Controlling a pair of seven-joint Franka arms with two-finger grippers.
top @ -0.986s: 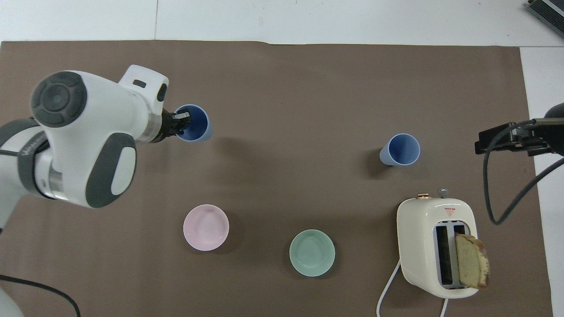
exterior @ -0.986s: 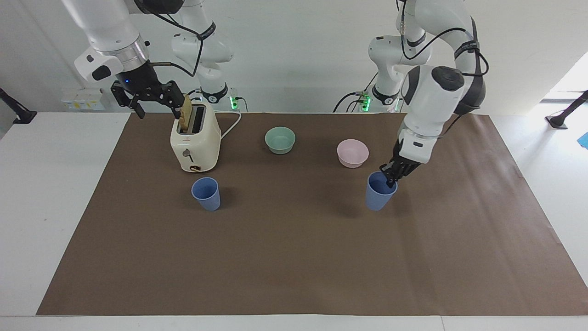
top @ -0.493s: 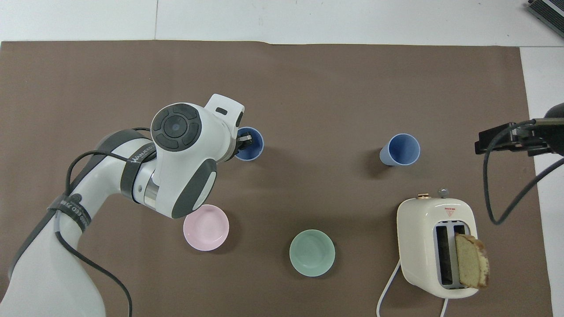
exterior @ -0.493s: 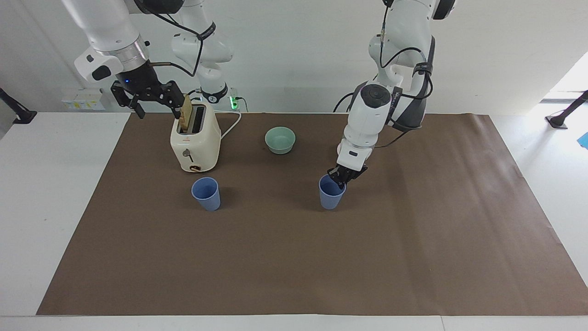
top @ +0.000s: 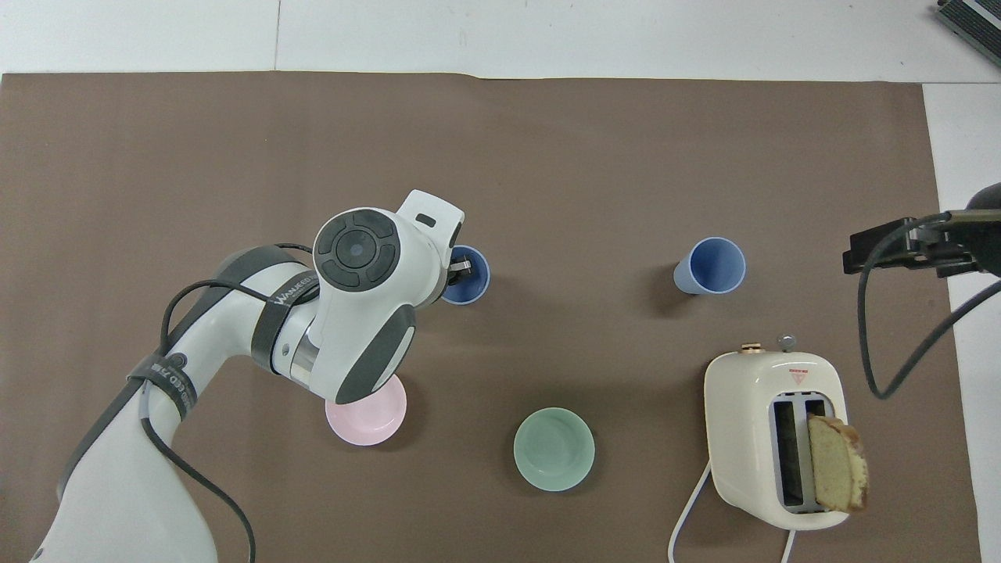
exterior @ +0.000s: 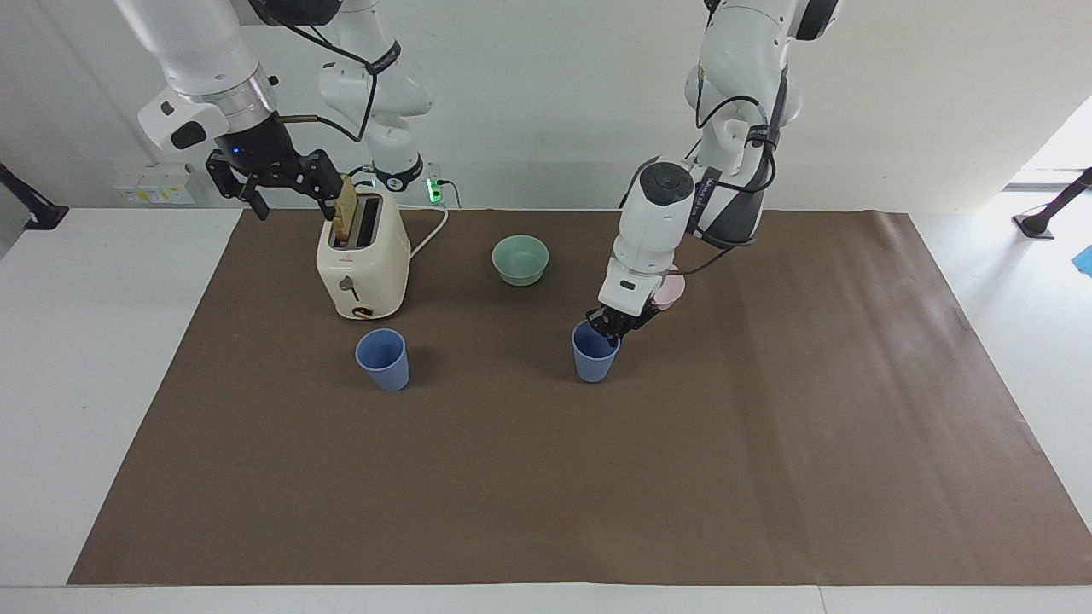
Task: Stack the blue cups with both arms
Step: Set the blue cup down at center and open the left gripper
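Two blue cups show. One blue cup [exterior: 383, 359] [top: 710, 266] stands upright on the brown mat, farther from the robots than the toaster, toward the right arm's end. My left gripper [exterior: 609, 331] [top: 458, 270] is shut on the rim of the other blue cup [exterior: 594, 354] [top: 469, 278], one finger inside it, over the mat's middle. I cannot tell whether this cup touches the mat. My right gripper [exterior: 292, 198] [top: 899, 252] is open, raised beside the toaster's top, and waits.
A cream toaster [exterior: 363, 260] [top: 770, 438] holds a bread slice [exterior: 345, 209] [top: 838, 465]. A green bowl [exterior: 520, 259] [top: 554, 449] and a pink bowl [exterior: 674, 290] [top: 367, 416], partly hidden by the left arm, sit nearer the robots. Brown mat [exterior: 546, 477].
My left gripper has carried its blue cup from the left arm's end toward the middle of the mat, closer to the standing cup, and lower. The right arm has not moved.
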